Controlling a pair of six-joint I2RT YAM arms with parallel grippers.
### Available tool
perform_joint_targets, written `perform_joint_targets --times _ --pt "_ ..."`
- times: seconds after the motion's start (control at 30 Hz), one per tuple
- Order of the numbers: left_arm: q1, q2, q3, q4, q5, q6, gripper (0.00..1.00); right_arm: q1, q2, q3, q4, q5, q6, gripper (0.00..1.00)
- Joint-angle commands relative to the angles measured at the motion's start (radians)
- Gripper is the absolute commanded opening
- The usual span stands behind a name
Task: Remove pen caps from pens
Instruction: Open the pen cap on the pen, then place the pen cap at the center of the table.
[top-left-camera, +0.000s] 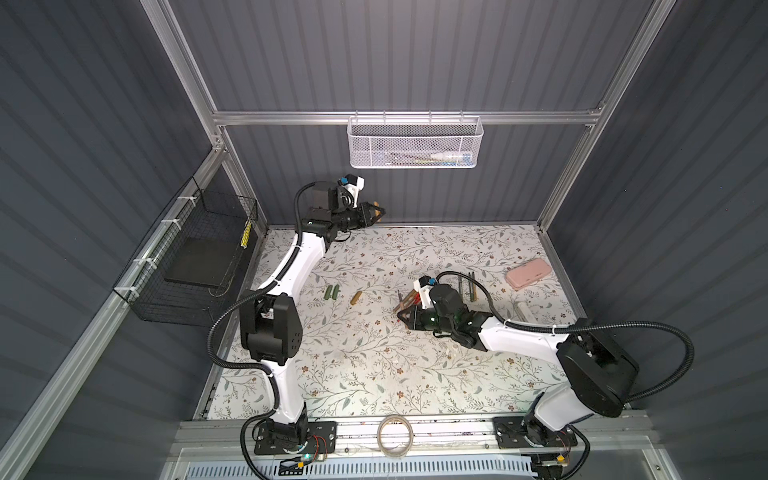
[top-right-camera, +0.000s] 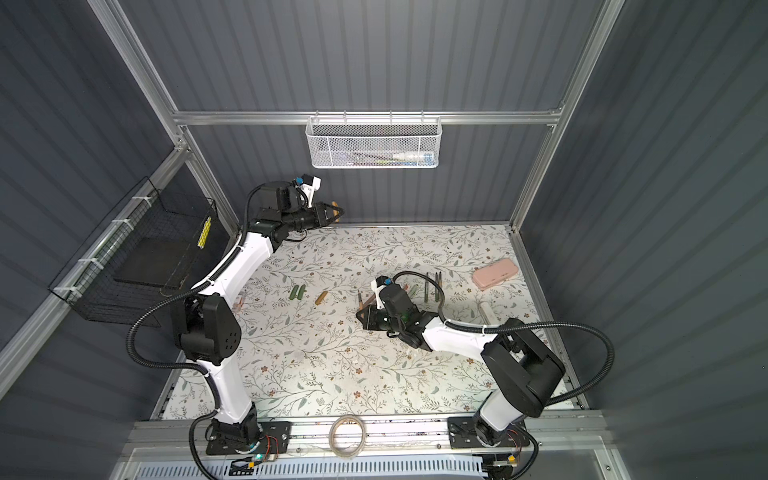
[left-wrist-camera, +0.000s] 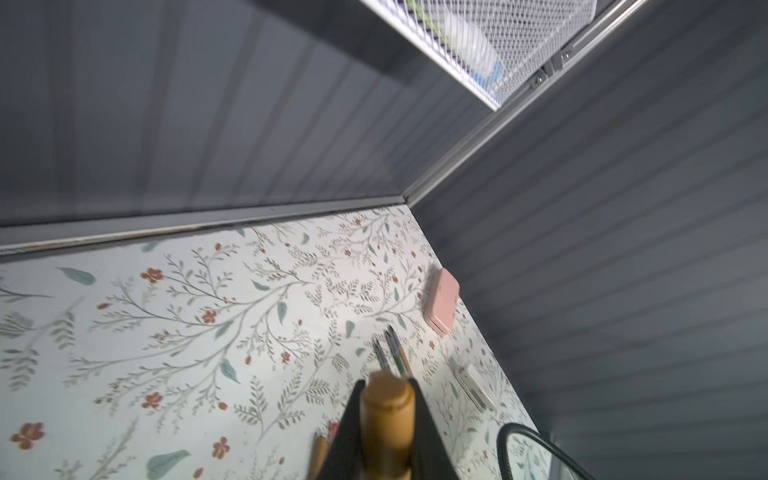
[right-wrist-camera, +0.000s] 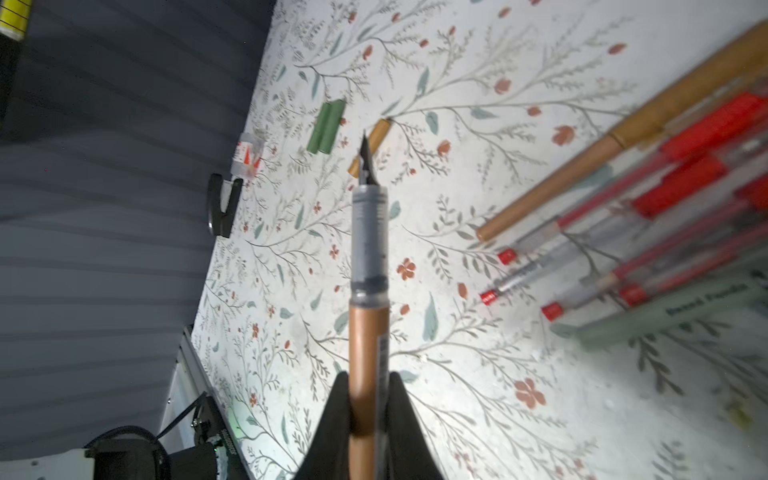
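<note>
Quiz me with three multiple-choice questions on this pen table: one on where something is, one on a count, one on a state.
1. Where is the pink case?
A. lying on the table, far back on the robot's right
B. clamped in a gripper
C. standing on end at the table's front edge

2. How many dark green caps lie loose on the table?
A. one
B. two
C. four

3. The pen in the right gripper is:
A. capped
B. uncapped, nib bare
C. snapped in two

Answers:
1 A: both top views show it lying there.
2 B: a pair lies side by side.
3 B: the right wrist view shows the dark nib exposed.
</note>
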Motion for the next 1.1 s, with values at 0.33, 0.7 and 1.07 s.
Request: perform_joint_targets --times 0.33,0.7,1.07 --pt "-0.028 -0.125 -0.241 -0.105 -0.062 0.165 0.00 -0.068 -0.187 -0.080 -0.073 0.076 -0.024 0.00" --pt "-0.092 -0.197 -0.534 -0.324 -0.277 0.432 0.00 -0.213 -0.355 -0.091 -0.248 0.081 -0.118 0.00" --pt "-0.143 -0.078 -0.561 -0.329 -0.481 0.517 0.00 -0.298 -0.529 -0.160 -0.306 0.107 -0.150 0.00"
